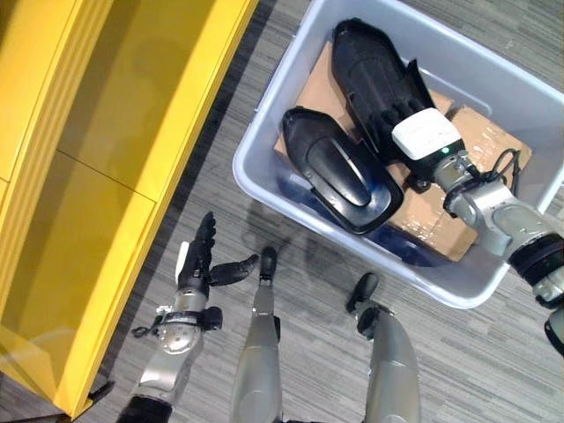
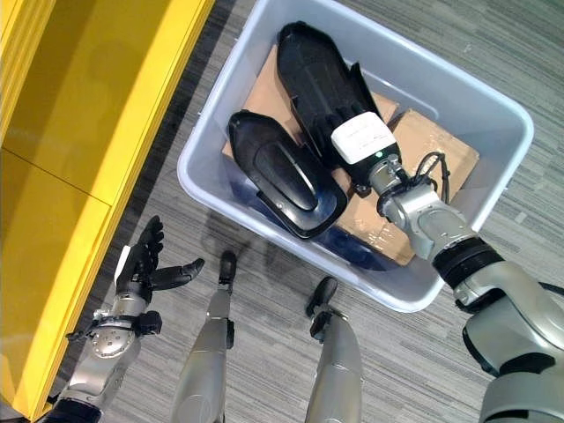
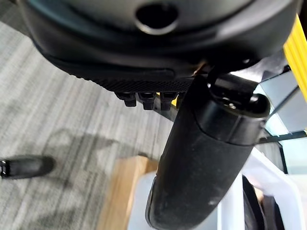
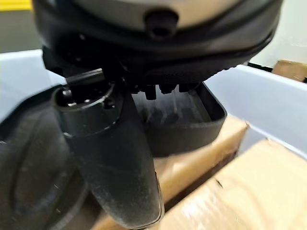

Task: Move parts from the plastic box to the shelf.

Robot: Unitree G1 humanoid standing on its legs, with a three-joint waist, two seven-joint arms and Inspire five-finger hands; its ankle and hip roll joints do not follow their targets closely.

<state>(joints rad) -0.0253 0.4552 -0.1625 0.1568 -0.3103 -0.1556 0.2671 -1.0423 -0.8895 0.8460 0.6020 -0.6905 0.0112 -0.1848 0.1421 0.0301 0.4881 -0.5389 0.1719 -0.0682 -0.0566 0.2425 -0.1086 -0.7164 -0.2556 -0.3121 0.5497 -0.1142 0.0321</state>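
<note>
Two black moulded parts lie in the grey plastic box (image 1: pixel 256 152) on cardboard (image 1: pixel 480 132). The near part (image 1: pixel 339 172) sits by the box's left wall. My right hand (image 1: pixel 426 134) reaches into the box and rests on the far part (image 1: pixel 370 62), with its fingers laid along it and the thumb (image 4: pixel 115 158) straight beside the part's rim (image 4: pixel 192 120). Over the floor between shelf and box, my left hand (image 1: pixel 196 256) hangs open and holds nothing. The yellow shelf (image 1: pixel 115 115) stands at the left.
Grey carpet floor (image 1: pixel 220 159) runs in a narrow strip between the shelf's front edge and the box. The box's near wall (image 2: pixel 291 238) stands close in front of me. A blue sheet (image 1: pixel 397 242) shows under the cardboard.
</note>
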